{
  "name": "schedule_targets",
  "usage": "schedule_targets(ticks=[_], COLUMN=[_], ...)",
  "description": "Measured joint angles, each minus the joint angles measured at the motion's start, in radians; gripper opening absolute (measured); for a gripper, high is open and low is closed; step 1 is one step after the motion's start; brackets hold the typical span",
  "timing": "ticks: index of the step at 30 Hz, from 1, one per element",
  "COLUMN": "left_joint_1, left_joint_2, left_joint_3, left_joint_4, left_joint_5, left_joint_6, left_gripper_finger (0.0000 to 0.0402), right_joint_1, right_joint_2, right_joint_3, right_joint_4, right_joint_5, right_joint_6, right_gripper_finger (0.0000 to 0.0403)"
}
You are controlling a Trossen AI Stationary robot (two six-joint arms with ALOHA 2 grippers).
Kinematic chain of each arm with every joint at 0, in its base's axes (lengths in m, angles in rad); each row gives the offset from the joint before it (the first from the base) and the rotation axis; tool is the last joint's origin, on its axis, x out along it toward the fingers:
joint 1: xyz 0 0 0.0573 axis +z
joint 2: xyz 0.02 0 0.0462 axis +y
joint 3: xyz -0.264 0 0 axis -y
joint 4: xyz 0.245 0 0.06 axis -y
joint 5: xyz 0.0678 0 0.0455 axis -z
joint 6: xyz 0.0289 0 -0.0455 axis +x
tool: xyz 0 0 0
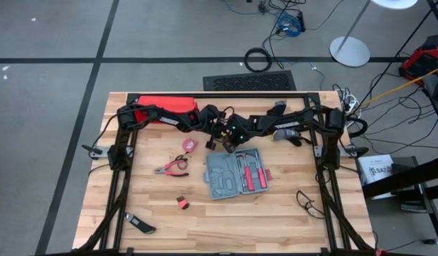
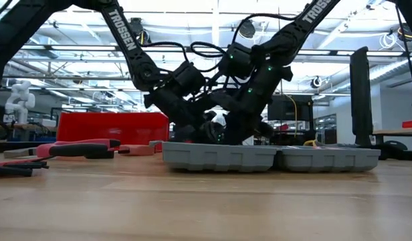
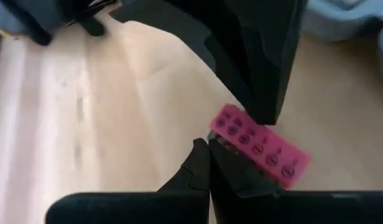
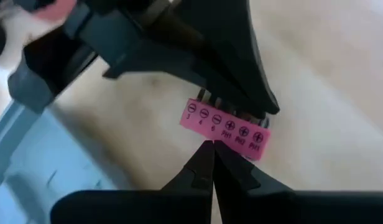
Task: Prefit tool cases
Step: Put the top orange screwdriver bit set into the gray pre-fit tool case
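Nearest the table's front edge lay a small dark flat tool at 7 o'clock and a small red block. At the centre the flat blue-grey plastic clamshell tool case lay open. Red-handled pliers lay at its 9 o'clock. Just behind the case, at its 12 o'clock, the left gripper and the right gripper met, both with fingers together, at a pink plastic bit holder. Farthest, at 11 o'clock, stood a long bright red box
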Motion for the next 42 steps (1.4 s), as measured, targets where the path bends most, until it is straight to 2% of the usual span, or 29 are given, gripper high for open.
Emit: schedule_targets(ticks=[3, 8, 13, 16, 21, 29, 35, 42], left_joint_1=[0.007, 0.027, 0.045, 0.042, 0.036, 0.031, 0.03, 0.038], left_joint_2=[0.0, -0.059, -0.146, -0.151, -0.137, -0.119, -0.051, -0.054], left_joint_3=[0.02, 0.03, 0.038, 0.037, 0.014, 0.002, 0.002, 0.004], left_joint_4=[0.005, -0.011, -0.196, -0.329, -0.392, -0.362, -0.278, -0.253], left_joint_5=[-0.007, -0.014, 0.033, 0.123, 0.138, 0.102, 0.095, 0.071], left_joint_6=[0.005, 0.009, 0.043, 0.074, 0.071, 0.071, 0.072, 0.072], left_gripper_finger=[0.0, 0.0, 0.0, 0.0, 0.0, 0.0, 0.0, 0.0], right_joint_1=[0.001, -0.001, 0.006, -0.009, -0.029, -0.03, -0.02, -0.005], right_joint_2=[-0.019, -0.087, -0.13, -0.118, -0.055, 0.003, 0.01, 0.01], right_joint_3=[0.0, 0.002, 0.002, 0.001, 0.0, 0.001, 0.001, 0.0], right_joint_4=[0.001, -0.001, -0.071, -0.119, -0.144, -0.093, -0.061, -0.057], right_joint_5=[0.062, 0.073, 0.13, 0.172, 0.178, 0.172, 0.147, 0.115], right_joint_6=[0.006, -0.05, -0.185, -0.182, -0.143, -0.135, -0.12, -0.091], right_gripper_finger=[0.0, 0.0, 0.0, 0.0, 0.0, 0.0, 0.0, 0.0])
